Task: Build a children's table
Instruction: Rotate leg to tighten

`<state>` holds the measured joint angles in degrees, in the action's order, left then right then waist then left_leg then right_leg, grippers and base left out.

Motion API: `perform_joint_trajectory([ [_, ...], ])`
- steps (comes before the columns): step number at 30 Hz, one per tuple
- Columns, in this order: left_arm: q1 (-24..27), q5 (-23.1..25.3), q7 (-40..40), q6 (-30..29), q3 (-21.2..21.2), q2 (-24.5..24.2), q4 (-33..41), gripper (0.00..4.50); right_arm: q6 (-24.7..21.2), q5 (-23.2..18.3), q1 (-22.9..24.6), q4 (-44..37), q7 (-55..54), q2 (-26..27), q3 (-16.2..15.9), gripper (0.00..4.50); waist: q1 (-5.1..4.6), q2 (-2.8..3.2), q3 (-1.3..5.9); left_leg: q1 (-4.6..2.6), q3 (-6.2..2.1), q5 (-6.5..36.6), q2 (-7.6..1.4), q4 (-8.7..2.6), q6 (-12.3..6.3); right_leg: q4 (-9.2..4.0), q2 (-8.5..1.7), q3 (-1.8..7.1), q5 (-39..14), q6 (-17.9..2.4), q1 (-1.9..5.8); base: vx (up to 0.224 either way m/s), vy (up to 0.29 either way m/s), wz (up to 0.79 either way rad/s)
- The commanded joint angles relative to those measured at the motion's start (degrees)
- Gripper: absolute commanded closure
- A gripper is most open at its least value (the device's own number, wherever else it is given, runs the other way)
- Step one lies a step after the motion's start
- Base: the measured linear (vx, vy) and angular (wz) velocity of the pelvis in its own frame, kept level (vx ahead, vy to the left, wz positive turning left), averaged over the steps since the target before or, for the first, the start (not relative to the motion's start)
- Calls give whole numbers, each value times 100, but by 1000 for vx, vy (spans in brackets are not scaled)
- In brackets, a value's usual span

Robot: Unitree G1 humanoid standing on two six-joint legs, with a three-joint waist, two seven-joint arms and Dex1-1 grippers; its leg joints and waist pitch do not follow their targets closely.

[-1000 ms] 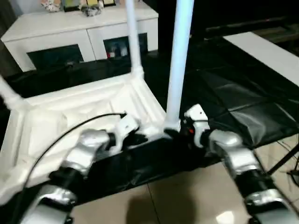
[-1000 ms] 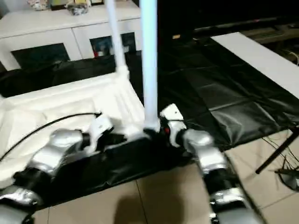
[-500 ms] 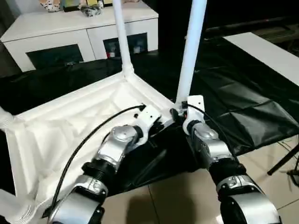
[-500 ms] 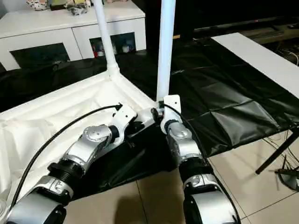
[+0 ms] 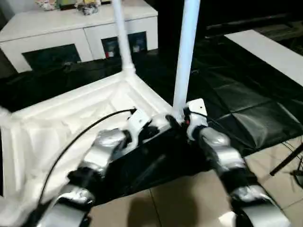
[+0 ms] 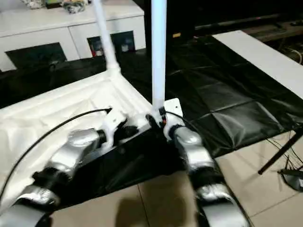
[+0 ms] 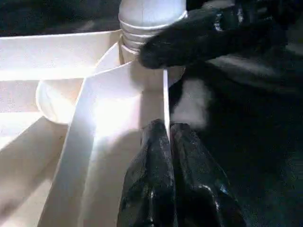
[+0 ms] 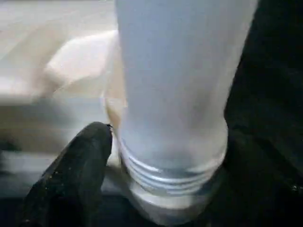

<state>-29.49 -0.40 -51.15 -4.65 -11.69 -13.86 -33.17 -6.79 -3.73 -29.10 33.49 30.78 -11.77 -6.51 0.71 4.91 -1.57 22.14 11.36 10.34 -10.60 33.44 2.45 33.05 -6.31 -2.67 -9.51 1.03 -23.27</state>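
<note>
A: How do the arms sit?

B: Both silver forearms rise from the bottom edge of the head view and converge at mid-frame on one corner of the tabletop (image 5: 71, 118). The left end effector (image 5: 163, 124) comes in from the lower left, a black cable arching over its forearm. The right end effector (image 5: 182, 120) comes in from the lower right.

A: And their fingers?

B: The left's two black fingers (image 7: 165, 179) are pressed together, their tips against the thin white rim just below the corner socket. Whether they pinch that rim, I cannot tell. The right's are spread around the base of the near leg (image 5: 185, 52); one finger (image 8: 75, 175) lies beside the ribbed collar, and a second dark shape sits on the far side of it.

A: Where is the table?

B: Upside down on the black-covered counter (image 5: 246, 109), filling the left half of the head view, ribbed underside up. The near leg stands upright in the corner socket at centre. A far leg (image 5: 120, 33) stands in the corner behind it, upper centre.

A: Room to move?

B: The gripped corner lies near the counter's front edge, with tiled floor (image 6: 156, 203) below. To the right is open black cover. A white cabinet (image 5: 71, 33) stands behind, upper left, and a white board (image 6: 265, 59) lies at the upper right.
</note>
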Motion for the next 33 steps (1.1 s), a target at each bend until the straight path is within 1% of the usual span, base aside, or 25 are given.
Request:
perform_joint_trajectory([
  [1, 220, -156, -879, 14, -259, -242, 255, 450, -97, -16, 174, -575, 948, -331, -351, 76, 52, -72, 328, -100, -69, 1355, -218, -391, -539, -296, -125, 86, -795, -1448, 276, 0, 0, 0],
  [2, 268, -213, -1023, -66, -274, -334, 333, 450, -103, -37, 254, -728, 1199, -485, -427, 76, 58, -68, 326, -96, -65, 1368, -218, -390, -536, -286, -124, 89, -805, -1460, 266, 0, 0, 0],
  [3, 319, -274, -1193, -140, -294, -448, 426, 450, -92, -65, 346, -909, 1498, -678, -518, 76, 95, -49, 308, -116, -54, 1522, -232, -409, -472, -305, -127, 102, -970, -1459, 237, 0, 0, 0],
  [4, 374, -331, -1382, -238, -315, -574, 537, 450, -94, -111, 431, -1081, 1851, -895, -601, 76, 110, -46, 308, -129, -56, 1604, -235, -416, -432, -309, -124, 100, -1043, -1454, 235, 0, 0, 0],
  [5, 374, -331, -1382, -238, -315, -574, 537, 450, -94, -111, 431, -1081, 1851, -895, -601, 76, 136, -52, 310, -147, -60, 1656, -244, -421, -398, -312, -121, 104, -1086, -1428, 236, 0, 0, 0],
  [6, 443, -397, -1614, -342, -339, -722, 671, 450, -89, -163, 526, -1276, 2278, -1154, -700, 76, 147, -59, 293, -142, -60, 1762, -246, -437, -330, -313, -125, 120, -1157, -1421, 235, 0, 0, 0],
  [9, 501, -443, -1758, -355, -338, -796, 779, 450, -155, -239, 564, -1427, 2569, -1322, -756, 76, 121, -66, 278, -121, -65, 1864, -234, -453, -270, -324, -129, 127, -1310, -1388, 228, 0, 0, 0],
  [12, 535, -477, -1795, -367, -342, -813, 847, 450, -203, -255, 533, -1457, 2749, -1367, -794, 76, 106, -92, 282, -129, -69, 1911, -224, -447, -212, -346, -143, 139, -1481, -1340, 216, 0, 0, 0],
  [13, 542, -484, -1784, -377, -353, -801, 869, 450, -197, -243, 485, -1394, 2767, -1337, -813, 76, 107, -98, 285, -126, -71, 1879, -226, -446, -218, -343, -145, 140, -1461, -1340, 218, 0, 0, 0],
  [14, 546, -485, -1755, -379, -357, -780, 891, 450, -220, -256, 447, -1360, 2815, -1310, -830, 76, 111, -116, 298, -123, -69, 1748, -227, -434, -246, -332, -147, 142, -1326, -1356, 222, 0, 0, 0],
  [16, 548, -489, -1742, -383, -359, -773, 904, 450, -241, -267, 437, -1359, 2842, -1302, -836, 76, 122, -100, 307, -118, -65, 1556, -225, -419, -315, -307, -139, 138, -1084, -1414, 228, 0, 0, 0],
  [17, 547, -495, -1718, -386, -356, -758, 912, 450, -262, -284, 416, -1345, 2867, -1282, -836, 76, 126, -106, 313, -120, -60, 1498, -223, -409, -342, -299, -138, 136, -1013, -1434, 230, 0, 0, 0],
  [18, 567, -518, -1698, -428, -355, -757, 976, 450, -316, -335, 396, -1369, 2927, -1277, -837, 90, 137, -108, 316, -114, -56, 1382, -223, -397, -417, -281, -137, 129, -886, -1482, 239, 0, 0, 0],
  [19, 567, -518, -1698, -428, -355, -757, 976, 450, -316, -335, 396, -1369, 2927, -1277, -837, 90, 141, -107, 314, -116, -54, 1359, -222, -394, -433, -283, -135, 129, -879, -1490, 235, 0, 0, 0],
  [21, 591, -515, -1705, -439, -349, -758, 1008, 450, -365, -389, 379, -1363, 2974, -1256, -801, 118, 150, -118, 311, -112, -57, 1341, -228, -396, -440, -284, -144, 128, -959, -1487, 241, 0, 0, 0],
  [22, 597, -513, -1705, -441, -345, -757, 1016, 450, -372, -394, 374, -1357, 2985, -1252, -790, 118, 148, -119, 310, -114, -56, 1349, -225, -394, -433, -284, -140, 128, -978, -1482, 239, 0, 0, 0],
  [23, 603, -512, -1706, -444, -342, -757, 1023, 450, -380, -398, 373, -1353, 2993, -1247, -780, 128, 150, -115, 310, -117, -58, 1354, -227, -395, -421, -285, -142, 128, -987, -1484, 239, 0, 0, 0],
  [25, 626, -511, -1712, -448, -343, -762, 1036, 450, -404, -415, 385, -1343, 2995, -1232, -753, 142, 147, -128, 307, -116, -56, 1361, -223, -394, -410, -283, -138, 130, -983, -1483, 242, 0, 0, 0],
  [27, 645, -510, -1728, -470, -351, -774, 1054, 450, -402, -409, 411, -1345, 2999, -1226, -752, 163, 146, -119, 304, -122, -59, 1419, -224, -399, -376, -291, -139, 129, -1068, -1462, 238, 0, 0, 0],
  [29, 656, -511, -1743, -501, -360, -783, 1076, 450, -408, -410, 433, -1349, 3006, -1223, -755, 172, 144, -124, 310, -121, -59, 1386, -222, -393, -373, -283, -138, 130, -1021, -1465, 242, 0, 0, 0],
  [31, 665, -512, -1760, -529, -370, -793, 1095, 450, -423, -416, 458, -1362, 3015, -1222, -761, 177, 142, -122, 314, -117, -58, 1306, -220, -385, -410, -271, -133, 126, -896, -1495, 247, 0, 0, 0],
  [33, 674, -502, -1761, -546, -380, -802, 1105, 450, -425, -404, 508, -1377, 2987, -1216, -775, 178, 141, -109, 321, -122, -55, 1243, -218, -374, -433, -265, -130, 124, -808, -1517, 248, 0, 0, 0],
])
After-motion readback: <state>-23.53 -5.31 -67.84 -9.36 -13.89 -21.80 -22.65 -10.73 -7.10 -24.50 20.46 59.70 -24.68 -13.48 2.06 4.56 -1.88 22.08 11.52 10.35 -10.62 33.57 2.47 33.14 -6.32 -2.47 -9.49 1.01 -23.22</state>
